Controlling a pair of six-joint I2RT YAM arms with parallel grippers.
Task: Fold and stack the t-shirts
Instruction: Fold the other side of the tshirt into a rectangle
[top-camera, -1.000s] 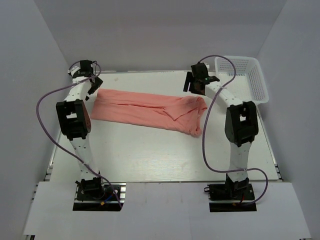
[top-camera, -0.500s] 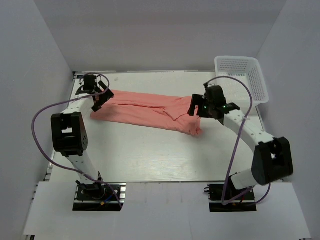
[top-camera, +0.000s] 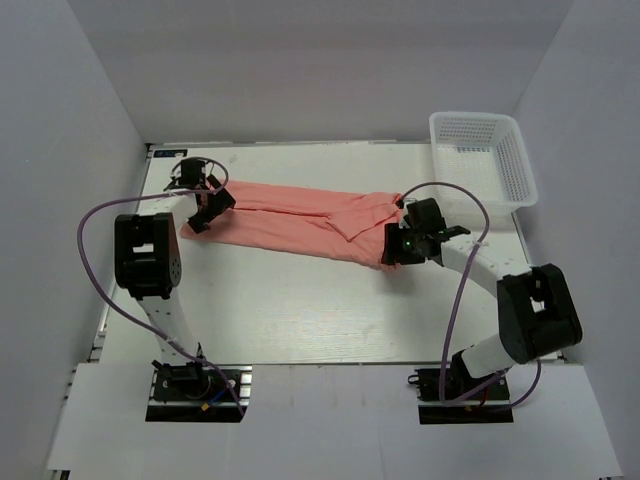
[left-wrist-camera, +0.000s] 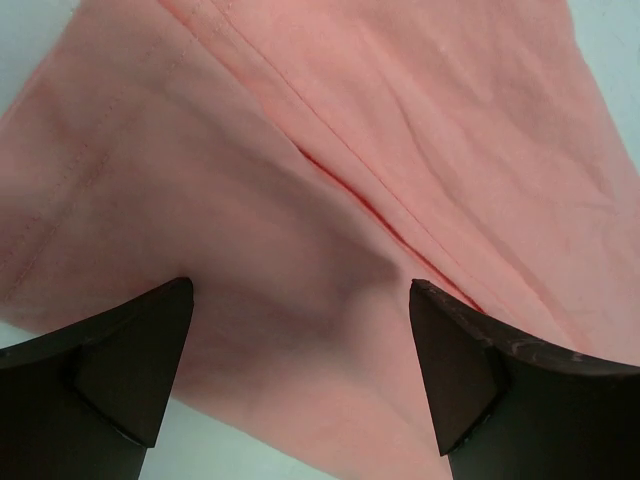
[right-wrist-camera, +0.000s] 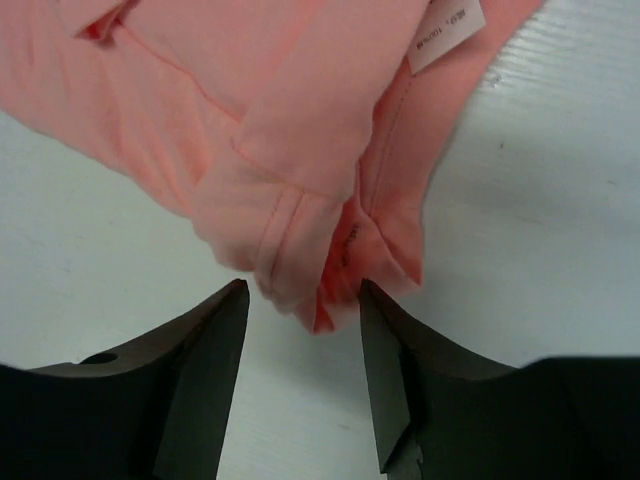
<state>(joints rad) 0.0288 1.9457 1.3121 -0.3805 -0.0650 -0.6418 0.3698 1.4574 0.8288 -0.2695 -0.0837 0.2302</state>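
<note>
Your shirt (top-camera: 300, 220) lies flat in a long strip, left of the basket (top-camera: 480, 150). Your left gripper (left-wrist-camera: 300, 290) sits at the end far from the basket. Its fingers are wide open over the cloth and hold nothing. It may pinch just the top layer, and then the fold falls open. Your right gripper (right-wrist-camera: 303, 287) is at the end near the basket, half open and closing, with a lumpy edge between its fingers. It may miss some layers there. The little white tag (right-wrist-camera: 445, 35) has writing too small to read.

White table (top-camera: 300, 310), salmon-pink t-shirt (top-camera: 290, 215), mesh basket (top-camera: 522, 170)
</note>
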